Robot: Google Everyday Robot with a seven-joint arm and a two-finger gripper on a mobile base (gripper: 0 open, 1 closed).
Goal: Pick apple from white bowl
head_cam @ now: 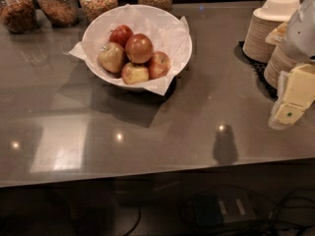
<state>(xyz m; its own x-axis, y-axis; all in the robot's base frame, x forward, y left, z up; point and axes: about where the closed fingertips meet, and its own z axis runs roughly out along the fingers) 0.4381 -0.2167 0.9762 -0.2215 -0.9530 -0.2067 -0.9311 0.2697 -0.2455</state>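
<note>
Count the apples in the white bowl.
5: the apple on top, a deep-red apple behind, a pale apple left, one front, one right; more may hide beneath. The gripper hangs far right, by stacked bowls.

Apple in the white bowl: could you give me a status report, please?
Gripper at right edge over counter, away from white bowl. Apple sits atop the pile, untouched. Four other apples crowd around it.

Dull red apple (139, 48), white bowl (172, 28), grey desk (162, 132).
The tool (294, 101), at the right edge, is pale yellow with a green dot; far to its left the apple blushes orange; stacked bowls (258, 33) just behind the tool are beige.
</note>
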